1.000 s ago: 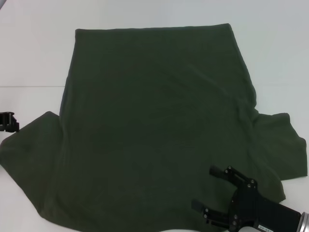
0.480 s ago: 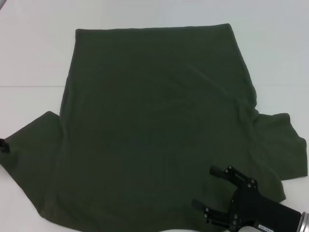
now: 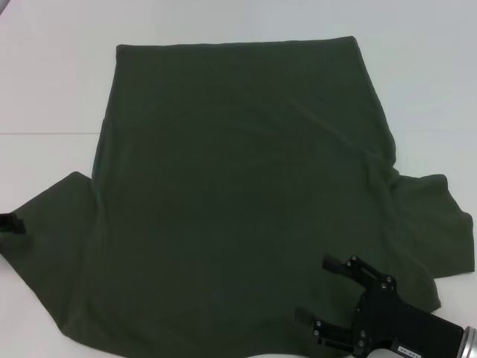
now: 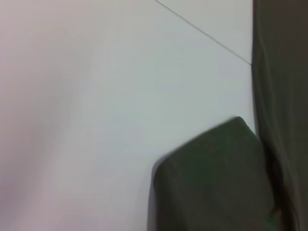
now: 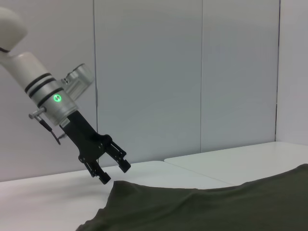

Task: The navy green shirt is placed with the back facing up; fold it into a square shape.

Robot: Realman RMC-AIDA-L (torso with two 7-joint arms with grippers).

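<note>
The dark green shirt [image 3: 246, 194] lies spread flat on the white worktop [image 3: 52, 89], its straight hem at the far side and both short sleeves fanned out toward me. One sleeve [image 3: 45, 224] reaches to my left, the other [image 3: 432, 224] to my right, and small creases gather where the right sleeve meets the body.

My right gripper [image 3: 322, 292] is at the near right, over the shirt's near edge just inside the right sleeve. Its fingers [image 3: 335, 265] stand apart with nothing between them.

My left gripper [image 5: 111, 171] is at the tip of the left sleeve, out at the worktop's left side. From across the worktop it hangs tilted just above that sleeve's edge, its fingers [image 5: 122, 164] almost fully open and empty. My left wrist camera shows the sleeve's corner [image 4: 216, 183] on bare worktop beside the shirt's side edge.
</note>
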